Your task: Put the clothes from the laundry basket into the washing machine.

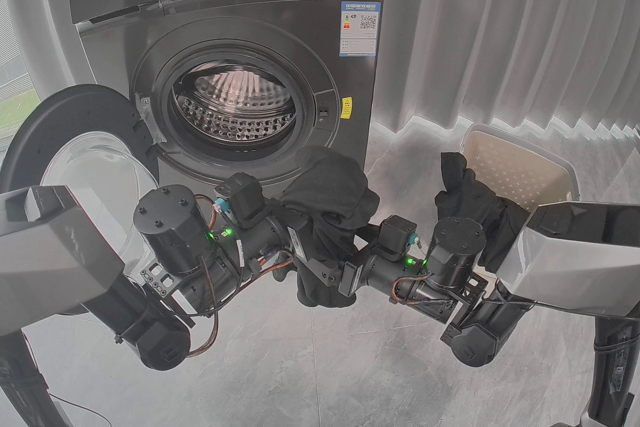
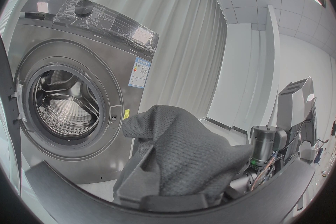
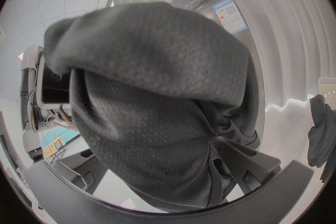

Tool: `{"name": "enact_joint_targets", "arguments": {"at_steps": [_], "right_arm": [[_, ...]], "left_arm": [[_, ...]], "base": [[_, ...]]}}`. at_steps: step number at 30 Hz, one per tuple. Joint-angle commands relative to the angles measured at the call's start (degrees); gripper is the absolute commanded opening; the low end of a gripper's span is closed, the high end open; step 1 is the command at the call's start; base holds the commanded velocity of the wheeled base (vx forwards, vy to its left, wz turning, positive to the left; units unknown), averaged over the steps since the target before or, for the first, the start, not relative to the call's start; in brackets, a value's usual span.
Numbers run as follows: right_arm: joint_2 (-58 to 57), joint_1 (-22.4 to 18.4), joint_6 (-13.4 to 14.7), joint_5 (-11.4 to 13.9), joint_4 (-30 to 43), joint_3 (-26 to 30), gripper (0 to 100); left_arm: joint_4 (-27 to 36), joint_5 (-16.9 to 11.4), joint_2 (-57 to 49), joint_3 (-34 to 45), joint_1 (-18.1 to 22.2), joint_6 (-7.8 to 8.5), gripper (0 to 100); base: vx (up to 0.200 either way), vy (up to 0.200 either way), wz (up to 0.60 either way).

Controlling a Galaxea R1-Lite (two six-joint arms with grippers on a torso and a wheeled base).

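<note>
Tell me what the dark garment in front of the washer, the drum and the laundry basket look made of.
Dark garment: likely a synthetic mesh knit, matte; tiny pinholes show across it.
Drum: polished steel by the look, mirror-bright and perforated.
Laundry basket: probably moulded plastic, cream, matte, with cross-shaped cutouts.

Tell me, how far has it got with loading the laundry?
Done: the door of the washing machine is open, though the visible part of the drum holds no clothes. In hand: one dark garment is draped between the two arms in front of the opening. Left: getting it inside, plus another dark garment hanging over the laundry basket rim.
</note>
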Motion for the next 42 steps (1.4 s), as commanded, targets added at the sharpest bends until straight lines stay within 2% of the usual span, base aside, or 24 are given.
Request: {"name": "enact_joint_targets", "arguments": {"at_steps": [1, 13, 14, 19, 25, 29, 30, 31, 33, 35, 42], "right_arm": [[2.53, -0.37, 0.21, -0.10, 0.08, -2.83, 100], [3.23, 0.07, 0.30, -0.28, 0.17, -5.20, 100], [3.23, 0.16, 0.30, -0.28, 0.08, -5.29, 0], [2.53, 0.16, 0.39, -0.28, -0.27, -4.50, 0], [-0.37, 1.04, 0.30, -0.28, -0.45, 0.25, 0], [-1.60, 1.66, 0.39, -0.28, -0.45, 1.31, 0], [-1.87, 1.74, 0.39, -0.28, -0.45, 1.48, 0], [-1.96, 1.74, 0.39, -0.28, -0.45, 1.57, 0], [-2.92, 1.66, 0.48, -0.28, -0.45, 2.89, 0], [-3.89, 1.48, 0.57, -0.19, -0.45, 4.56, 0], [-6.17, 0.42, 0.57, -0.10, -0.45, 7.28, 0]], "left_arm": [[-0.03, 0.05, -0.05, 0.18, -0.10, -0.04, 0], [-0.03, 0.13, -0.05, 0.09, -0.54, -0.13, 0], [-0.03, 0.13, -0.05, 0.09, -0.45, -0.13, 0], [-0.03, 0.22, 0.04, 0.00, -0.10, -0.13, 0], [-0.03, 0.31, 0.21, 0.18, 0.16, -0.21, 0], [-0.03, 0.22, 0.04, 0.44, 0.16, -1.01, 0], [-0.03, 0.22, 0.04, 0.35, 0.16, -1.18, 100], [-0.03, 0.22, 0.04, 0.35, 0.16, -1.27, 100], [-0.03, 0.31, -0.05, 1.76, 0.16, -2.68, 100], [-0.03, 0.31, -0.14, 3.43, 0.43, -3.29, 100], [-0.03, 0.13, -0.05, 6.77, 2.27, -3.38, 100]], "base": [[0.000, 0.000, 0.00], [0.000, 0.000, 0.00], [0.000, 0.000, 0.00], [0.000, 0.000, 0.00], [0.000, 0.000, 0.00], [0.000, 0.000, 0.00], [0.000, 0.000, 0.00], [0.000, 0.000, 0.00], [0.000, 0.000, 0.00], [0.000, 0.000, 0.00], [0.000, 0.000, 0.00]]}}
